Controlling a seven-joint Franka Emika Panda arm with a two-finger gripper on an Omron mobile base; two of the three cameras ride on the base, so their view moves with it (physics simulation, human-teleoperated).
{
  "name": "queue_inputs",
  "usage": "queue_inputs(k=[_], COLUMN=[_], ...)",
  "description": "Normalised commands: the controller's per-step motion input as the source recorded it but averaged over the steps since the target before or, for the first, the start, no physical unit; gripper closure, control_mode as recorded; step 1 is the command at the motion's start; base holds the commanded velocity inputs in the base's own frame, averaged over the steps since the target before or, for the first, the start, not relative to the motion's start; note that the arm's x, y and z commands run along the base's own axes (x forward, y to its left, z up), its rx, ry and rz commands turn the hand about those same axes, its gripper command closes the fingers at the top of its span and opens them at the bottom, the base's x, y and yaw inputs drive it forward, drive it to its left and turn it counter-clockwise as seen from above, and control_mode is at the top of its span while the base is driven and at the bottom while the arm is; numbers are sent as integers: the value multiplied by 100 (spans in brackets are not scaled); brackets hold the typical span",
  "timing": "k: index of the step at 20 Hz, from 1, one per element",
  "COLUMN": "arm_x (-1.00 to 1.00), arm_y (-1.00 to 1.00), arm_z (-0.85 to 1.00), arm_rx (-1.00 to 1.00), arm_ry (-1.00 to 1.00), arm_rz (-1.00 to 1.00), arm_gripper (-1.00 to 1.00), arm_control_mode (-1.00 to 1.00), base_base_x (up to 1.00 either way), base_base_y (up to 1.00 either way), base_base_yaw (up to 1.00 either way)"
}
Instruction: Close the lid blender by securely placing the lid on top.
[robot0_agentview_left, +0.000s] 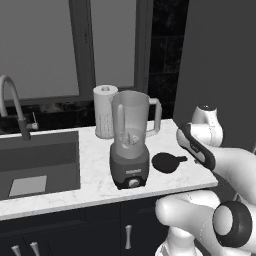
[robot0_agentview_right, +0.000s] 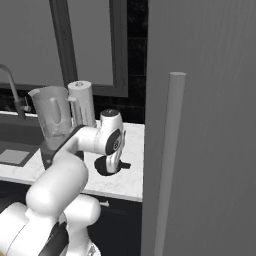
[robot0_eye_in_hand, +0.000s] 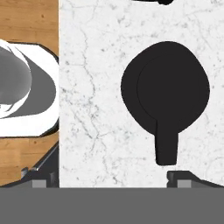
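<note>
The blender (robot0_agentview_left: 130, 145) stands on the marble counter (robot0_agentview_left: 95, 172) with its translucent jar open at the top and its handle to the right. The black round lid (robot0_agentview_left: 167, 162) lies flat on the counter just right of the blender base, its tab pointing right. In the hand view the lid (robot0_eye_in_hand: 166, 87) lies below and ahead, its tab reaching toward the right fingertip. My gripper (robot0_eye_in_hand: 113, 178) hovers above the counter, open and holding nothing. In the right base view my hand hangs over the lid (robot0_agentview_right: 104, 169).
A white paper towel roll (robot0_agentview_left: 105, 110) stands behind the blender. A sink (robot0_agentview_left: 40, 165) with a faucet (robot0_agentview_left: 12, 105) lies to the left. A tall grey panel (robot0_agentview_right: 200, 125) with a vertical bar handle (robot0_agentview_right: 167, 160) rises close on the right. The counter's front edge runs near the lid.
</note>
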Motion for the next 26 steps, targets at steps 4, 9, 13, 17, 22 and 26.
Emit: queue_inputs(k=[4, 9, 13, 17, 22, 26], arm_x=[0, 5, 14, 31, 36, 21], arm_y=[-8, 0, 0, 0, 0, 0], arm_z=[-14, -13, -19, -15, -17, -20], arm_rx=[1, 0, 0, 0, 0, 0], arm_ry=[0, -1, 0, 0, 0, 0], arm_rz=[3, 2, 1, 0, 0, 0], arm_gripper=[-100, -100, -100, -100, -100, -100], arm_control_mode=[-100, -100, -100, -100, -100, -100], base_base_x=[0, 0, 0, 0, 0, 0], base_base_y=[0, 0, 0, 0, 0, 0], base_base_yaw=[0, 0, 0, 0, 0, 0])
